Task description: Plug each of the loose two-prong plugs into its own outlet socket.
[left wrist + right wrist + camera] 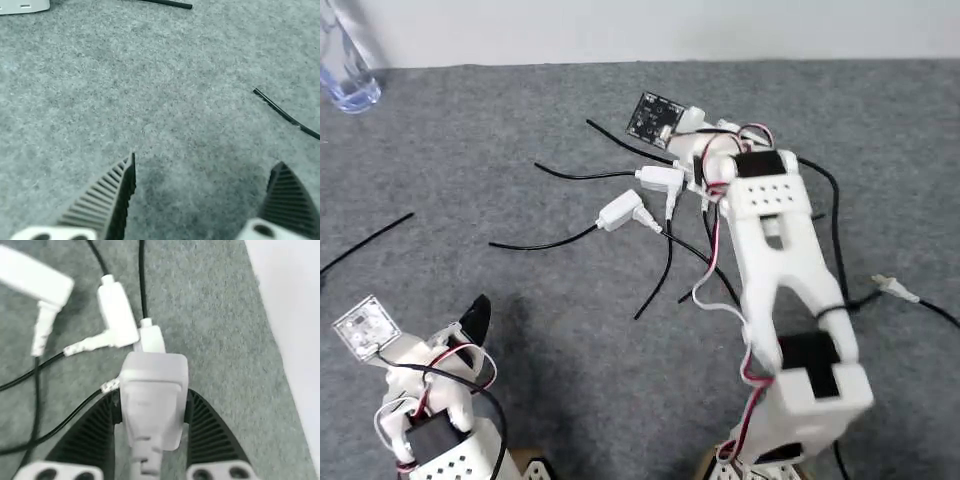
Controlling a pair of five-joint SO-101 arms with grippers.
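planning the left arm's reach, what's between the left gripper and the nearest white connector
Bare grey carpet, that connector's black cable trailing alongside, in the high view.

Mottled mid-grey felt covers the bench (580, 400). The plug gripped by the right end effector (152, 399) is plain white, between black ribbed fingers (90, 440). Next to that plug, the other plugs (116, 310) are white on black cables (141, 275). The left end effector (205, 161) shows the same black ribbing. The right arm (780, 250) is white, trailing red, white and black wires (714, 235). Far from the plug, a bottle (345, 75) is clear, tinged blue.
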